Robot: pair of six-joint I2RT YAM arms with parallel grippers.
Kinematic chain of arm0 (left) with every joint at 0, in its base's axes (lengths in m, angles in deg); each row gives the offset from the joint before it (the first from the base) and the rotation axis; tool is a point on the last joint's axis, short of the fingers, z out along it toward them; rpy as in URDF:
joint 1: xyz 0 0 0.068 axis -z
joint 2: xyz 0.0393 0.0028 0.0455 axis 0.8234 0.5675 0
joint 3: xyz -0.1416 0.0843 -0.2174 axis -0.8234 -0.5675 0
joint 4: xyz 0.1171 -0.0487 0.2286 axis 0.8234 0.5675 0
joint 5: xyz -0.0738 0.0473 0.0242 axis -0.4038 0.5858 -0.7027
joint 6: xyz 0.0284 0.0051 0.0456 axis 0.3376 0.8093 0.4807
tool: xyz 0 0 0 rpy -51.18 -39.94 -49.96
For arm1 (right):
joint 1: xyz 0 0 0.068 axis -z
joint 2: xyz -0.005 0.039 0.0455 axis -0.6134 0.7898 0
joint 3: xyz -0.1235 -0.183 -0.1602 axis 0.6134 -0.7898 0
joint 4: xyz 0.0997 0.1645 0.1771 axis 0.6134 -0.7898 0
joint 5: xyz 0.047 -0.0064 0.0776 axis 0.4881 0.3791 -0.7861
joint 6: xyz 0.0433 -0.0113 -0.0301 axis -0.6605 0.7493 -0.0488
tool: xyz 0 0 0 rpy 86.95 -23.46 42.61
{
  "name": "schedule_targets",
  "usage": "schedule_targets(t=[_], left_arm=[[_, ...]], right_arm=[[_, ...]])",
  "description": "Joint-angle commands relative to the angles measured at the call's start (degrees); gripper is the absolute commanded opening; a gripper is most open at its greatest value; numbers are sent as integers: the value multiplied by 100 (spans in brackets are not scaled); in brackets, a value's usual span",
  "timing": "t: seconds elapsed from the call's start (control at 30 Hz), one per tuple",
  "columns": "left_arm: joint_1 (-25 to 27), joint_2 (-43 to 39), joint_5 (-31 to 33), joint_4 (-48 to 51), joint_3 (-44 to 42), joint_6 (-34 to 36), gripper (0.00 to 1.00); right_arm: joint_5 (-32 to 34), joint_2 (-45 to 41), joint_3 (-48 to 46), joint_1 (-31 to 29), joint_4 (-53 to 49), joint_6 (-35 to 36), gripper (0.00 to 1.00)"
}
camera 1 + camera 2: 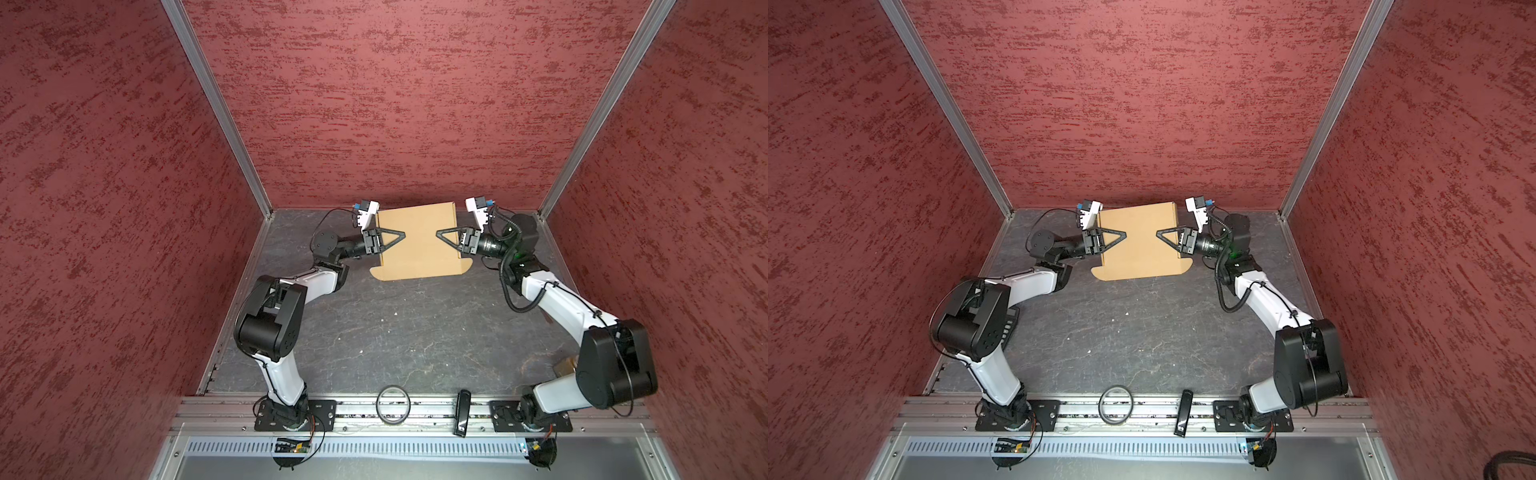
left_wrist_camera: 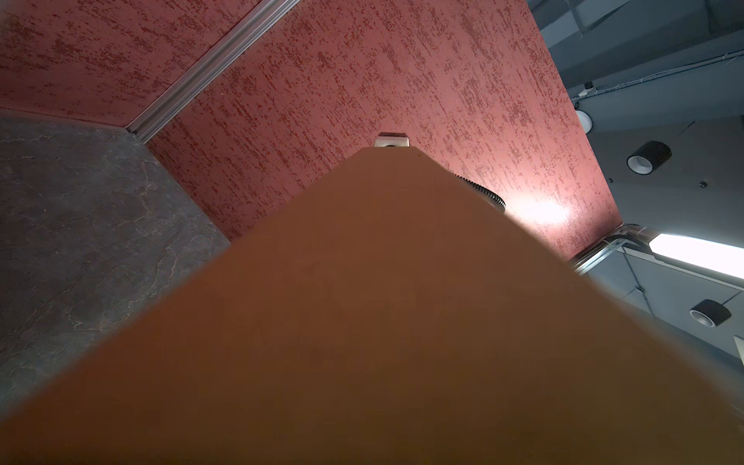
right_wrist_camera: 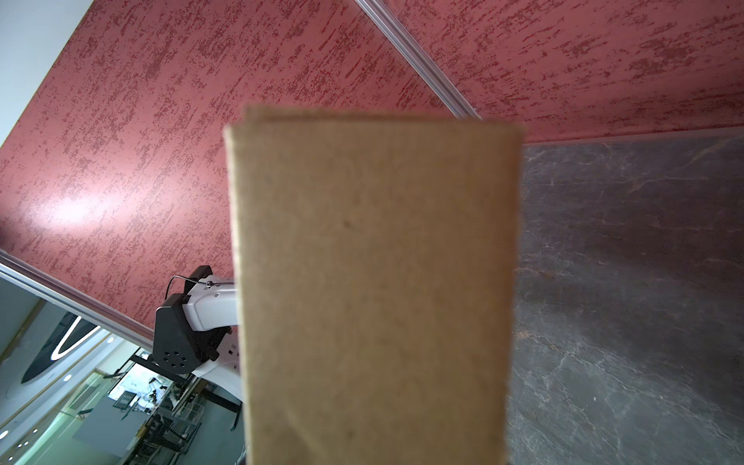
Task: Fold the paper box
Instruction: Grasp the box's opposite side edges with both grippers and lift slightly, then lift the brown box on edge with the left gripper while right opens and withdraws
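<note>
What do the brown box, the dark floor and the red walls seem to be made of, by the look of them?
Paper box: matte tan cardboard, unprinted; the right wrist view shows a fibrous face and layered edge. Floor: dark grey with pale veins, like slate, or a printed sheet. Walls: red mottled panels, faintly glossy where light glares; material unclear.

A dark grey, stone-patterned surface (image 1: 395, 332) was seen, veined with pale cracks. A few small white specks (image 1: 396, 313) were scattered near its middle. Near its right edge, towards the near right corner, a tan object (image 1: 564, 368) was half hidden and could not be identified. The paper box (image 1: 419, 245) was found at the far edge; both grippers held it above the surface. Along the near edge, a black ring (image 1: 393, 405) and a black bar (image 1: 462, 413) were laid on an aluminium rail (image 1: 353, 409).
</note>
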Motion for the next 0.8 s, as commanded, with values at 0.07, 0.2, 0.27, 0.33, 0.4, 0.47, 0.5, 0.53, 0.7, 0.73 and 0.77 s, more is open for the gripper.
schedule_targets(t=[0.07, 0.2, 0.27, 0.33, 0.4, 0.47, 0.5, 0.53, 0.7, 0.73, 0.77], left_arm=[[-130, 44, -68, -473, 194, -212, 24], [-374, 49, -72, -442, 181, -445, 22], [-515, 62, -77, -386, 168, -550, 22], [-610, 71, -86, -341, 157, -632, 21], [-694, 79, -94, -257, 133, -692, 21], [-769, 86, -93, -13, 128, -756, 21], [-814, 88, -98, 126, 125, -786, 21], [-860, 97, -98, 269, 126, -845, 21], [-1085, 78, -117, 987, 165, -1436, 20], [-1120, 42, -79, 1156, 165, -1599, 20], [-1165, -8, -27, 1295, 163, -1757, 20]], right_arm=[[279, -55, -9, 73, -233, 159, 52], [340, -345, -97, 280, -359, 309, 65], [330, -479, -116, 424, -571, 463, 66], [304, -596, -66, 539, -883, 695, 68], [291, -699, 10, 640, -1236, 968, 70], [309, -807, 119, 752, -1623, 1301, 70], [316, -858, 154, 786, -1759, 1489, 71], [372, -911, 209, 815, -1983, 1766, 71], [1200, -957, 641, 819, -3340, 3441, 71], [1394, -925, 696, 826, -3491, 3716, 71], [1506, -890, 727, 819, -3582, 3944, 71]])
